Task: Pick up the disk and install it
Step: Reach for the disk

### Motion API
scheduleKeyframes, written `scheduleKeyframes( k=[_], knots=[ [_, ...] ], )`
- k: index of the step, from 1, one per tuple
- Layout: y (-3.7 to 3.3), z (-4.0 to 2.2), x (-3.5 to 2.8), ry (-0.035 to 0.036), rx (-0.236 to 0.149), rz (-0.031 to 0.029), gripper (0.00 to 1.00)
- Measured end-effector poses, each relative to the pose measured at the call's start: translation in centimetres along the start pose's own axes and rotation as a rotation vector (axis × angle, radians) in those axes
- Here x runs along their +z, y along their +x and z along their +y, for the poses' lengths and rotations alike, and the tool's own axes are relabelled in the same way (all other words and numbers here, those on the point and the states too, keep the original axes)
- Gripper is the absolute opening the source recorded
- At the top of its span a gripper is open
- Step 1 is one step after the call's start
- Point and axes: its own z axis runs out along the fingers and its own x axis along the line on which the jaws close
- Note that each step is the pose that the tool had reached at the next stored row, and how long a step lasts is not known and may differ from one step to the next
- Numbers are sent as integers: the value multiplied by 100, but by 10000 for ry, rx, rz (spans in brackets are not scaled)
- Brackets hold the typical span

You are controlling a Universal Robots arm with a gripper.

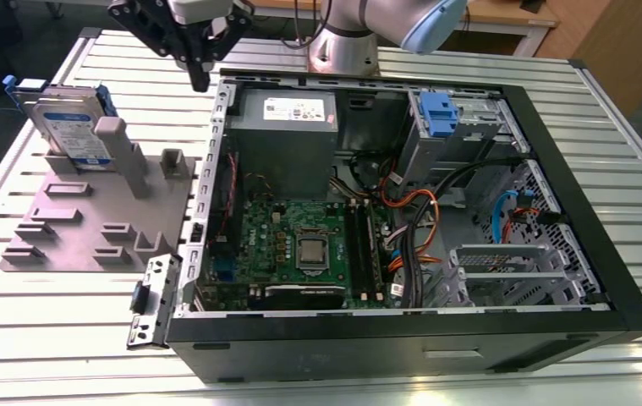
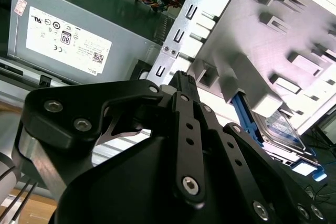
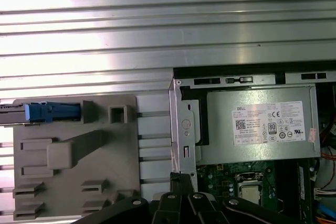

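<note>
- Slatted metal table [image 1: 50, 338] carries an open case [image 1: 354, 338] and a grey fixture [image 1: 73, 228].
- Claw [image 1: 199, 83] hangs over the case's edge, fingers pressed together, holding nothing.
- Disk [image 1: 70, 123] stands upright in the fixture, below the claw and off to its side, away from the case.
- Step, by my judgement: the approach before pickup; the disk is not yet gripped.
- A grasp calls for parted fingers lined up across the disk's thin top edge.
</note>
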Motion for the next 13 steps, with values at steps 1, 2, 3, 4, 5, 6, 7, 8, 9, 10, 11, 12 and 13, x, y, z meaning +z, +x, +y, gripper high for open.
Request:
scheduleKeyframes(
  k=[1,2,3,4,5,6,7,8,9,10,11,12,13],
  knots=[
    [6,0,0,0,0,0,11],
    [7,-1,0,0,0,0,11],
    [9,-1,1,0,0,0,11],
    [11,-1,1,0,0,0,11],
    [12,-1,1,1,0,0,11],
    [38,-3,3,0,-1,0,11],
    [45,-4,5,0,0,0,11],
    [46,-4,6,0,0,-1,11],
    [47,-4,6,-1,0,-1,11],
    [50,-4,6,-1,1,-2,11],
    [53,-4,6,0,1,-1,11],
    [56,-4,5,0,1,0,11],
    [61,-5,5,0,0,0,11]
  ],
)
